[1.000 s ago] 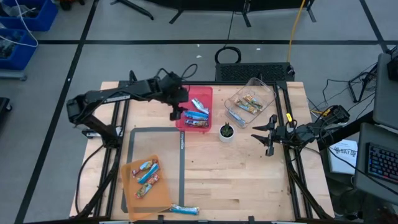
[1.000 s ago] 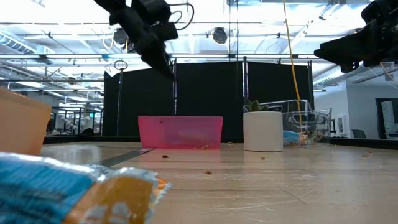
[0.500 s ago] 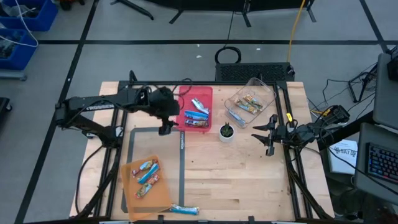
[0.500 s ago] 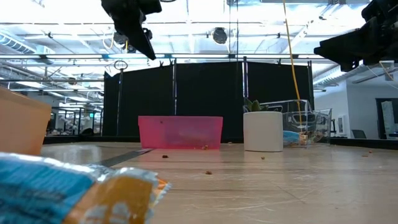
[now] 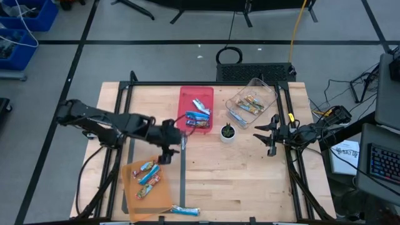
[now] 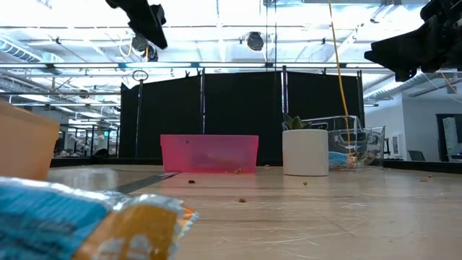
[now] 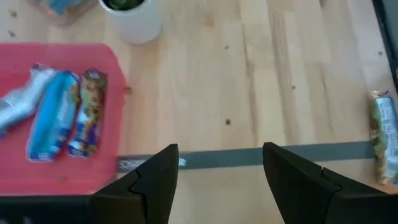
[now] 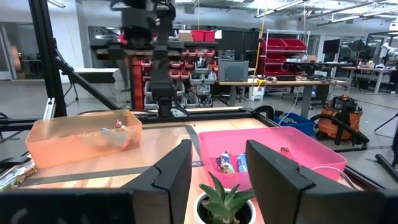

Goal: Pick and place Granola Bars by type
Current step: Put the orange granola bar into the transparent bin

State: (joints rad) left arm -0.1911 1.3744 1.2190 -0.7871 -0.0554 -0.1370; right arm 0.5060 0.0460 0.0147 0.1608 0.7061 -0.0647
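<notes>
With the left hand (image 5: 165, 152) spread and empty above the table beside the orange plastic bin (image 5: 164, 203) holding shiny wrapped granola bars (image 5: 147, 178), two could be pinched together, being bunched.

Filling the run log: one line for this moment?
left claw: open, empty, above table between pink bin and orange bin | right claw: open, empty, waiting at right edge
</notes>
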